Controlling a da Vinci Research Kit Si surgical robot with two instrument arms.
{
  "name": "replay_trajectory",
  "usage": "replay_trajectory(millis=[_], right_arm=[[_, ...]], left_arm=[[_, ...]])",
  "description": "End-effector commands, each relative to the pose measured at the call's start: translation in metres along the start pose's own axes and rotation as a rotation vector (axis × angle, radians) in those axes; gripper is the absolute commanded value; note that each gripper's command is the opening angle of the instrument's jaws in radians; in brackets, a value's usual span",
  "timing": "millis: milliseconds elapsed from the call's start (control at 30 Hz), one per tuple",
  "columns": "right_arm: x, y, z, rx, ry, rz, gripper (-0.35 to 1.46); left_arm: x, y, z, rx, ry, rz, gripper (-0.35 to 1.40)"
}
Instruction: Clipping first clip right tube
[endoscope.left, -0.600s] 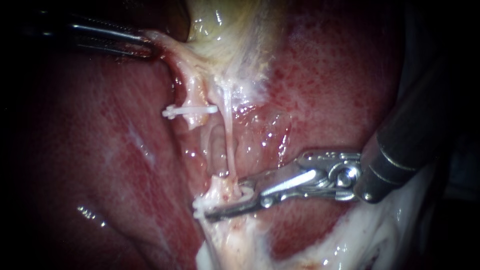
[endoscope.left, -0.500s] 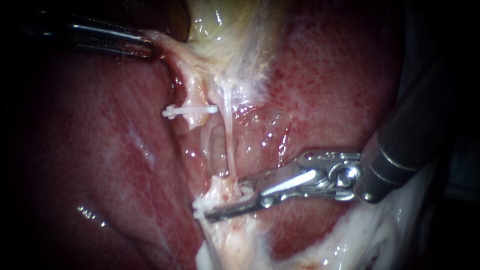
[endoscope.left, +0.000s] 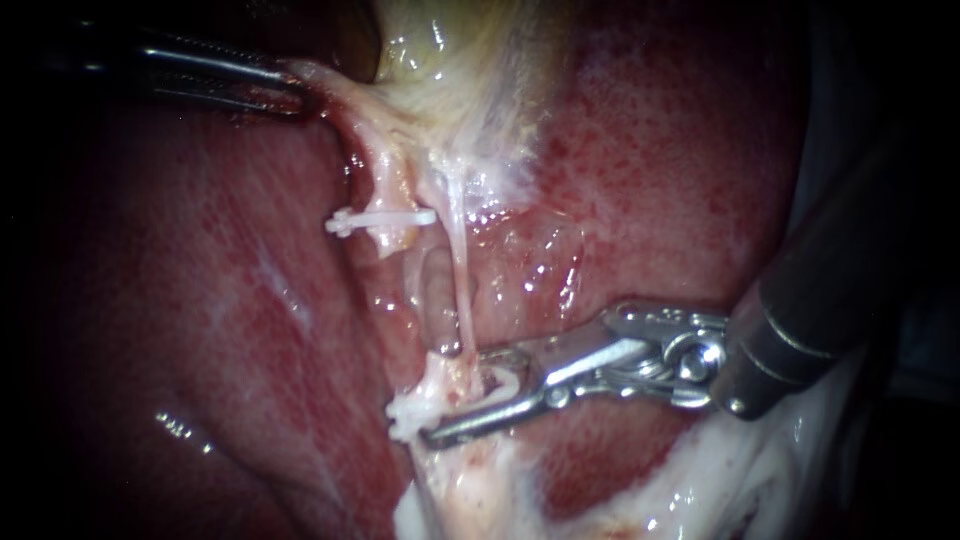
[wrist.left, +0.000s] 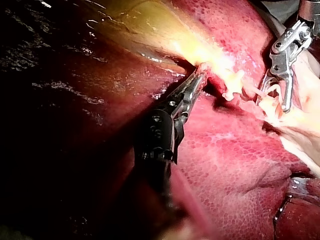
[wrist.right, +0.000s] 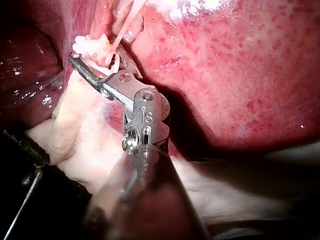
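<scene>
- Your left instrument (endoscope.left: 296, 92) reached in from the left. Its jaws were clamped together on a tissue fold (endoscope.left: 335, 90) at the lower end of the gallbladder (endoscope.left: 450, 50), and the fold ran stretched above the liver (endoscope.left: 660, 180).
- The right tube (endoscope.left: 462, 290) showed as a thin pale strand. It dropped from the gallbladder to a pale lump of tissue.
- Your right instrument (endoscope.left: 452, 398) came in from the right. Its jaws stood apart with a gap between them, one on each side of the right tube's lower end.
- A white clip (endoscope.left: 403, 413) lay between those jaws, across the foot of the right tube. Its knobbed end poked out past the jaw tips and its curved end sat deep between the jaws. You could not tell from these views whether it had latched.
- From your right wrist view, the right instrument (wrist.right: 97, 52) showed the same gap, with the white clip (wrist.right: 114, 62) and the pale lump between its jaws.
- The left tube (endoscope.left: 388, 180) stood just beside the right one. It carried another clip (endoscope.left: 385, 219) set crosswise, well apart from your right instrument.
</scene>
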Motion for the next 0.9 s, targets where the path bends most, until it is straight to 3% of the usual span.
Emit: replay_trajectory(millis=[33,267,533,900], right_arm=[[0.0000,0.0002,0.0000,0.013,0.008,0.013,0.50],[0.0003,0.0005,0.0000,0.093,0.068,0.048,0.50],[0.0010,0.0001,0.0015,0.175,0.103,0.076,0.50],[0.0029,0.0001,0.0020,0.226,0.178,0.096,0.50]], left_arm=[[0.0000,0.0000,-0.0001,-0.001,0.000,0.000,-0.35],[0.0001,-0.0002,-0.0008,0.004,0.000,-0.001,-0.35],[0.0001,-0.0003,-0.0012,0.008,0.001,-0.002,-0.35],[0.0001,-0.0003,-0.0014,0.011,0.001,-0.002,-0.35]])
